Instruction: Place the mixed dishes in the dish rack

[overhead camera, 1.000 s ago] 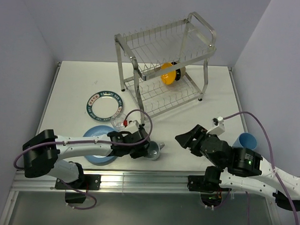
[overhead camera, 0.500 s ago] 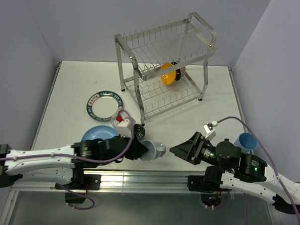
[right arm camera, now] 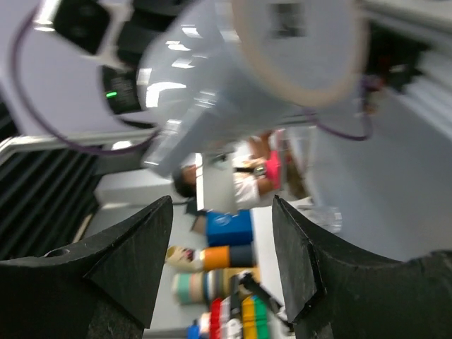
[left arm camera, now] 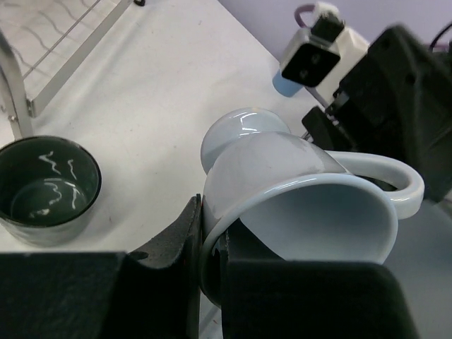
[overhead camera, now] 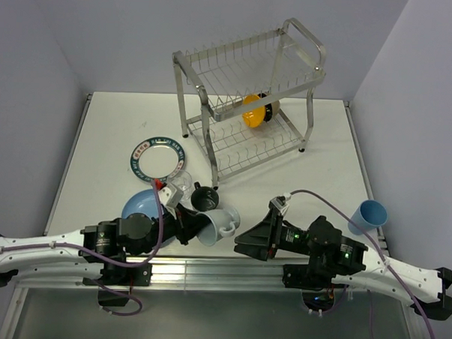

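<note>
My left gripper (overhead camera: 195, 227) (left arm camera: 212, 263) is shut on the rim of the pale grey-blue mug (overhead camera: 221, 222) (left arm camera: 304, 194), holding it tilted above the table near the front edge. My right gripper (overhead camera: 247, 242) (right arm camera: 220, 282) stands open just right of the mug (right arm camera: 240, 67), its fingers (right arm camera: 131, 261) empty. The dark mug (overhead camera: 204, 197) (left arm camera: 46, 185) and the clear glass (overhead camera: 179, 186) stand by the light blue plate (overhead camera: 137, 205). The patterned plate (overhead camera: 157, 158) lies further back. The orange bowl (overhead camera: 254, 111) sits in the dish rack (overhead camera: 249, 80). The blue cup (overhead camera: 369, 215) (left arm camera: 285, 85) lies at the right.
The rack's legs (left arm camera: 18, 106) stand close behind the dark mug. A metal rail (overhead camera: 207, 268) runs along the table's near edge below both grippers. Both arms lie low across the front of the table.
My left gripper has lifted the pale mug. The right arm has swung left toward the mug, its jaws a little narrower.
</note>
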Action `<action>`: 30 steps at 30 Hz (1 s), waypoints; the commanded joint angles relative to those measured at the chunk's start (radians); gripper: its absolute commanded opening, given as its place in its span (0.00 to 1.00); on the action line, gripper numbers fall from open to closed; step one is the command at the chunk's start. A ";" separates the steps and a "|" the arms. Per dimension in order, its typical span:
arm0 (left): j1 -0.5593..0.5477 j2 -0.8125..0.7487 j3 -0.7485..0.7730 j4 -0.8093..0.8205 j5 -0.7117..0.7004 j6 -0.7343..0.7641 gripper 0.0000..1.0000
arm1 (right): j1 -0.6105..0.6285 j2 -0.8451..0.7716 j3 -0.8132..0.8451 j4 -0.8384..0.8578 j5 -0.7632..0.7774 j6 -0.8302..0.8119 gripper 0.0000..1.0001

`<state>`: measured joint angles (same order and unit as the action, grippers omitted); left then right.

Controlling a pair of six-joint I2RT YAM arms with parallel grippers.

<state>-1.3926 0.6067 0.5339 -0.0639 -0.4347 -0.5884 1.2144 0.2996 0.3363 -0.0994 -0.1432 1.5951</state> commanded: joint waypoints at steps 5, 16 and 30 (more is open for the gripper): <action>-0.063 -0.007 -0.011 0.266 0.027 0.174 0.00 | 0.016 0.067 0.075 0.254 -0.027 0.085 0.66; -0.097 0.033 0.000 0.338 0.126 0.272 0.00 | 0.019 0.207 0.027 0.452 -0.069 0.149 0.40; -0.111 -0.039 0.086 0.014 -0.395 -0.116 0.94 | 0.016 0.050 0.286 -0.218 0.310 -0.150 0.00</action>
<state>-1.4975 0.6113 0.5480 0.0822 -0.5365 -0.4339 1.2362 0.3996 0.4545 -0.1387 -0.0700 1.6348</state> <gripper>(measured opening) 0.873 0.225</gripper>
